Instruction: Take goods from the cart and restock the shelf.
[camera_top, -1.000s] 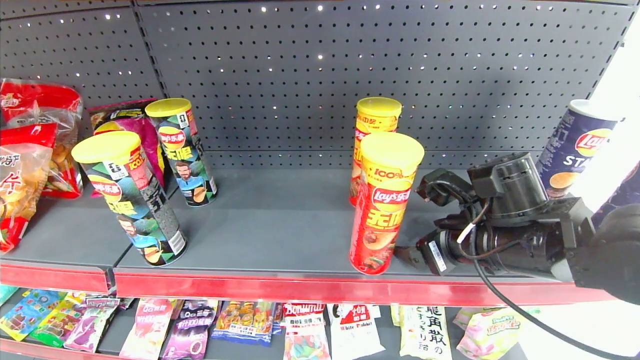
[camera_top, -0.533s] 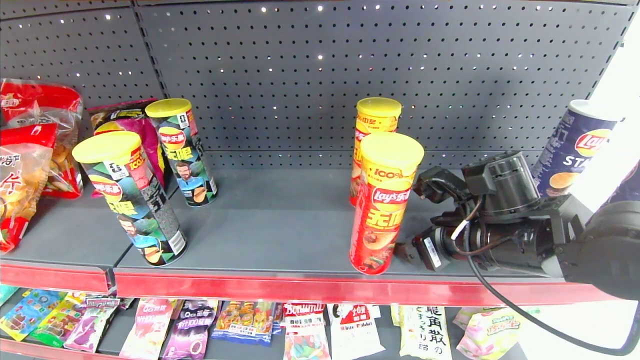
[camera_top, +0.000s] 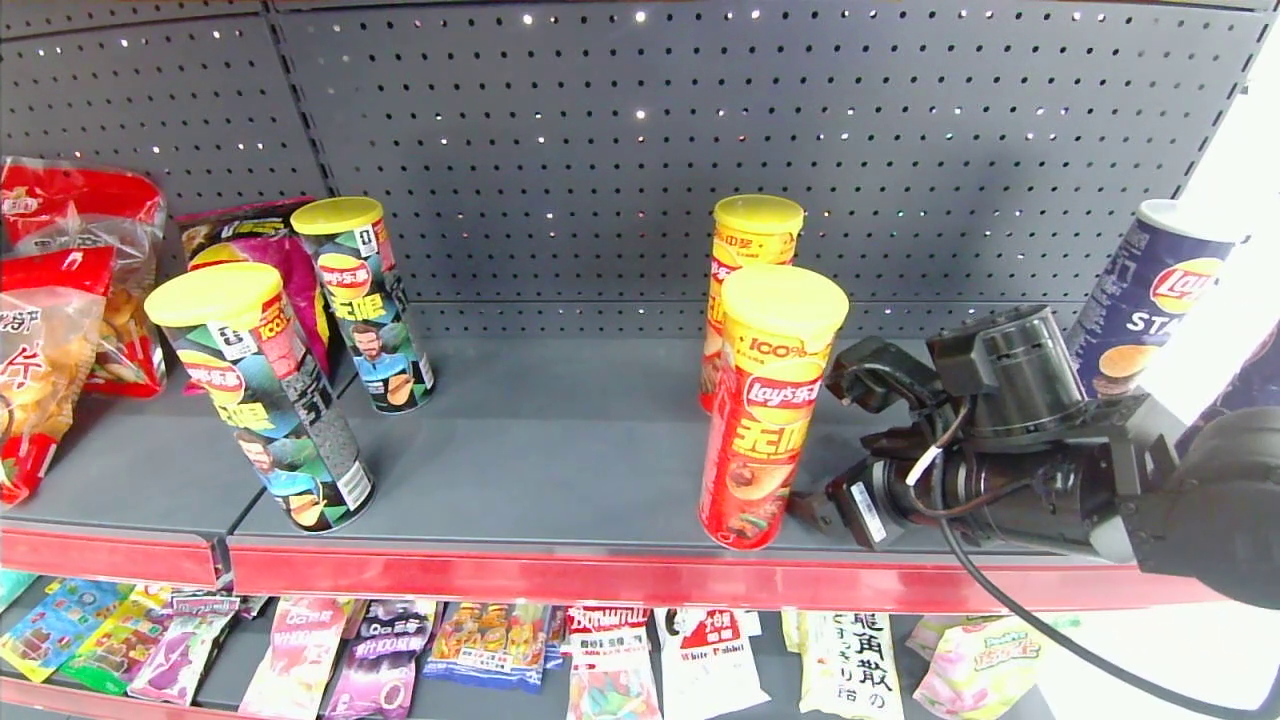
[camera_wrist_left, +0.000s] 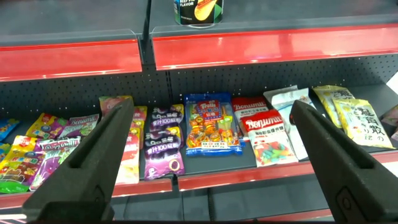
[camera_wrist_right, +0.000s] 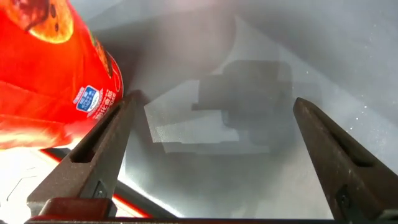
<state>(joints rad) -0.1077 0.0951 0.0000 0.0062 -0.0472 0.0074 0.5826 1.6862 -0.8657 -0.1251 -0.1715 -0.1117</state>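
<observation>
Looks like a finished drop-off. Got the red chip can standing upright on the shelf, right at the front lip, label out, with a matching can at its 12 o'clock. Probably lined up to face the row. Got the right gripper at the can's 3 o'clock, low over the shelf, fingers spread wide with nothing between them and one finger just beside the can's base. Can't tell if touching. Reads as let go and ready to back out.

Got the left gripper spread and empty too, hanging in front of the snack bags on the lower shelf. Likely just parked out of the way.

Versus a second ago: same spot for the can, only a hair of wobble from the right arm toward the can and back.
</observation>
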